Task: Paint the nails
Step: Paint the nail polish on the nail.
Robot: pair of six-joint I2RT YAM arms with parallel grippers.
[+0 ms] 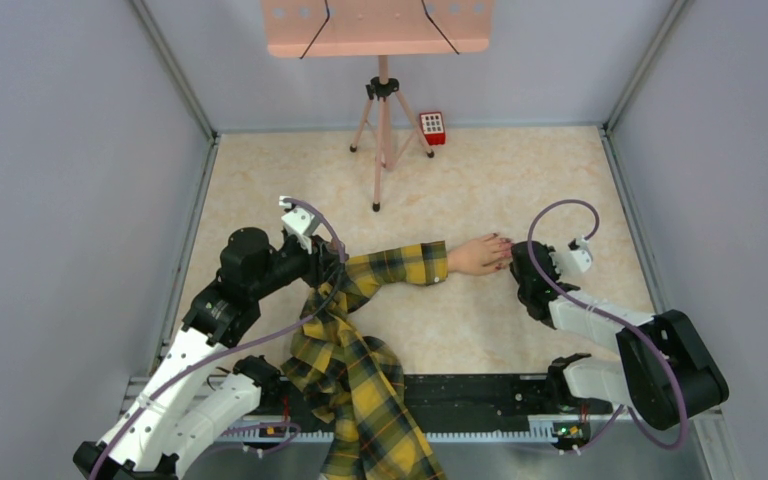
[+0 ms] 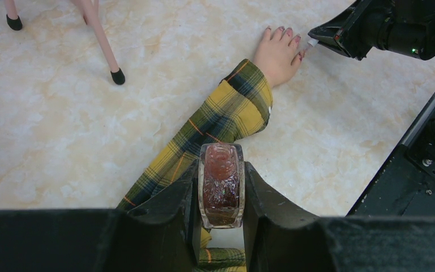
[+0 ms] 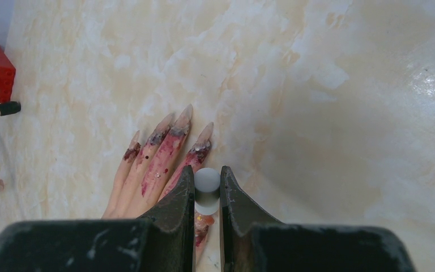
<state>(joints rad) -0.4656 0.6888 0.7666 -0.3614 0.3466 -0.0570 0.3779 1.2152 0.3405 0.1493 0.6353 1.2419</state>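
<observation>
A pale mannequin hand (image 1: 478, 255) in a yellow-black plaid sleeve (image 1: 400, 266) lies flat on the marble table. Its nails (image 3: 199, 148) and fingers are smeared with dark red glittery polish. My right gripper (image 3: 207, 178) is shut on a grey-white brush cap (image 3: 207, 190) right at the fingertips; in the left wrist view the brush tip (image 2: 308, 45) touches a nail (image 2: 301, 52). My left gripper (image 2: 221, 170) hovers over the sleeve, shut on a glass bottle of red glitter polish (image 2: 221, 184).
A pink tripod (image 1: 383, 130) holding a pink board (image 1: 375, 25) stands at the back, with a small red keypad box (image 1: 432, 128) beside it. The rest of the plaid shirt (image 1: 360, 390) drapes over the black front rail (image 1: 480, 400). Grey walls enclose the table.
</observation>
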